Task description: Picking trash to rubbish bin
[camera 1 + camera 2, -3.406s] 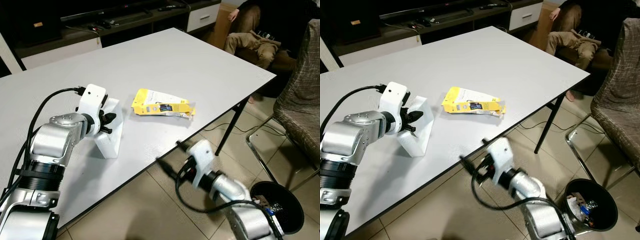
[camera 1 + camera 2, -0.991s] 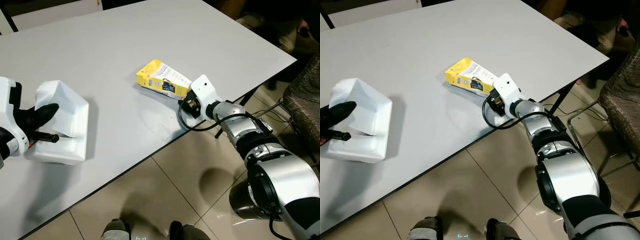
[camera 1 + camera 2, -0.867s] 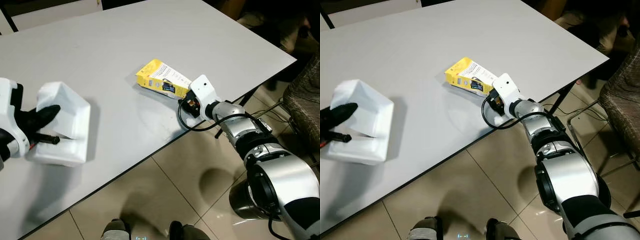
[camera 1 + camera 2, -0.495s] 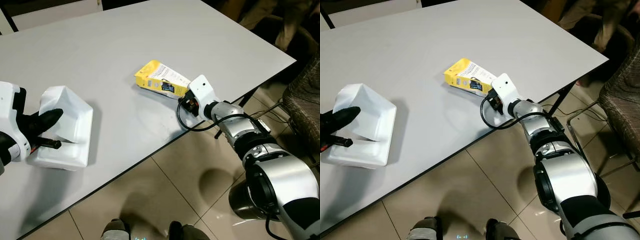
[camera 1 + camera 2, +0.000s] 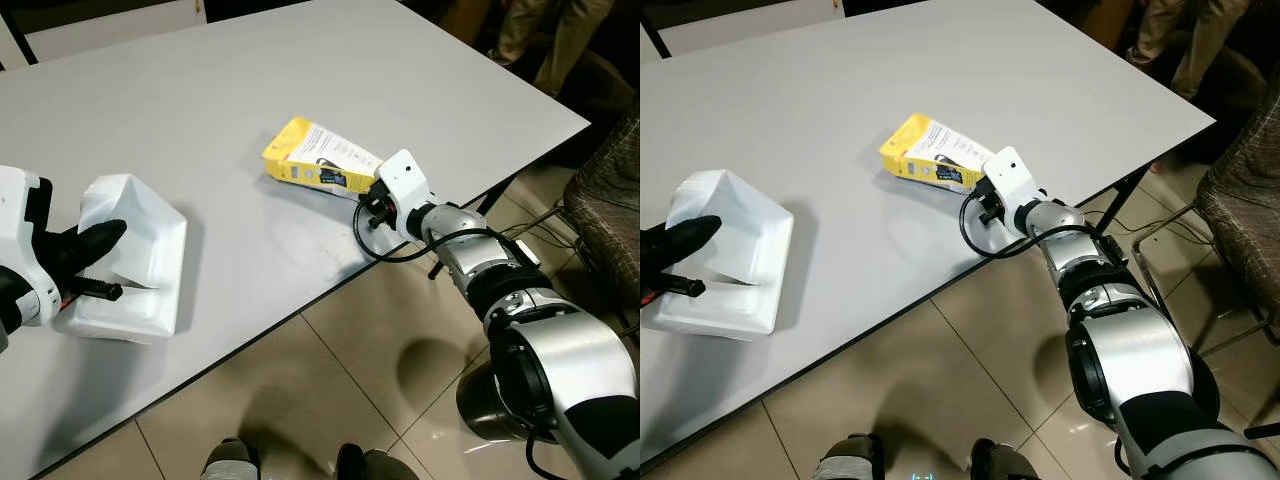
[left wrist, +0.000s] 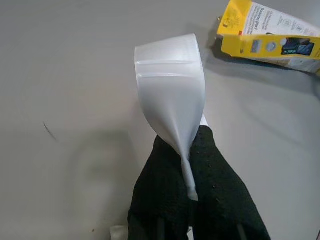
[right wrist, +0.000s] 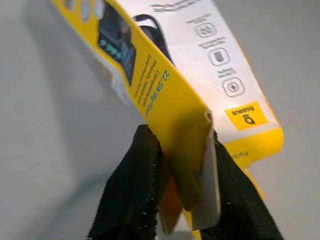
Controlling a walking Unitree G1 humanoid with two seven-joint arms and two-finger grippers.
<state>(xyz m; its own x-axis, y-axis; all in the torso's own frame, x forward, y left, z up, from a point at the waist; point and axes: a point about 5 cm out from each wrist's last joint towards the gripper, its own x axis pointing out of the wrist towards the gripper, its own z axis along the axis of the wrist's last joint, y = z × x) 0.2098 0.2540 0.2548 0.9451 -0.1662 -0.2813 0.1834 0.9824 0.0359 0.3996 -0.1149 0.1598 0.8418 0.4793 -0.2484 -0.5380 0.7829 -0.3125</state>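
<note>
White surface over tiled floor, both claws gripping trash.
Right claw is clamping the yellow box; left claw is pinching the white foam tray.

The tabletop is a plain pale grey rectangular surface on dark legs, standing on a floor of beige tiles; two items are on or just over it; a white foam tray rests near the front edge at the robot's left side, with one rim raised; a yellow and white carton is held in the right claw near the front edge toward the right corner, well apart from the tray; bare surface separates the two items.
</note>
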